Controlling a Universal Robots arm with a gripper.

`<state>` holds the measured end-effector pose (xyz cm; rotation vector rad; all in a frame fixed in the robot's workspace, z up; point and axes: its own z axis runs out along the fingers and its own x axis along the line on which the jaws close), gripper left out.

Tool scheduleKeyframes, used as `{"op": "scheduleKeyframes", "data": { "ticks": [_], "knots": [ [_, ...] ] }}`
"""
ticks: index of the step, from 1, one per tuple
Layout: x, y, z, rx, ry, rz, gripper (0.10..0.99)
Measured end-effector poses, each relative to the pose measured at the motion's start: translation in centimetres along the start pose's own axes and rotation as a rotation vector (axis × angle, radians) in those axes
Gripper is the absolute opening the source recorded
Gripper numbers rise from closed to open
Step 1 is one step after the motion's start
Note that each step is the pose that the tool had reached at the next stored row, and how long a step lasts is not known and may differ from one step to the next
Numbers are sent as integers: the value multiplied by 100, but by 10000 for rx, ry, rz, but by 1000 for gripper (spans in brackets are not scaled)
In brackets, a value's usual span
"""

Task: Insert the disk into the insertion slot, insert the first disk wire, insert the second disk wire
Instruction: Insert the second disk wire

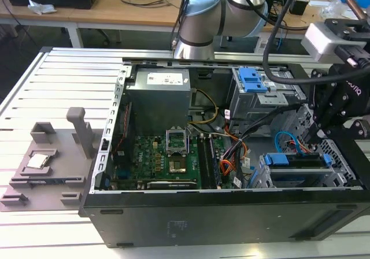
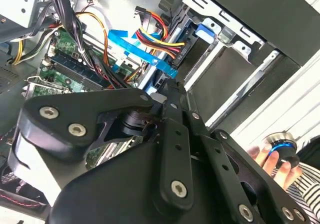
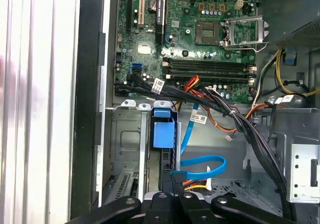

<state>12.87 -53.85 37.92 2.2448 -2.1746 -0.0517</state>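
Inside case, blue-framed disk, seemingly slotted.

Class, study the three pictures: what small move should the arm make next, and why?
Probably a short push of the blue cable's plug toward the disk. The disk already sits in its grey cage, and the gripper is right at the plug end of the blue cable.

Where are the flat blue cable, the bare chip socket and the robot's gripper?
flat blue cable (image 3: 202, 160), first wrist view, top of its loop.
chip socket (image 3: 208, 33), first wrist view, its dark centre.
gripper (image 1: 315, 134), exterior view, its fingertips.
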Motion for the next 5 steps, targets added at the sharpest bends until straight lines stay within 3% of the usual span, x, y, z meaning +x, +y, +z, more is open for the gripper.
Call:
{"op": "scheduleKeyframes", "data": {
  "ticks": [5],
  "knots": [
    [0,0,-5,0,2,0,106]
  ]
}}
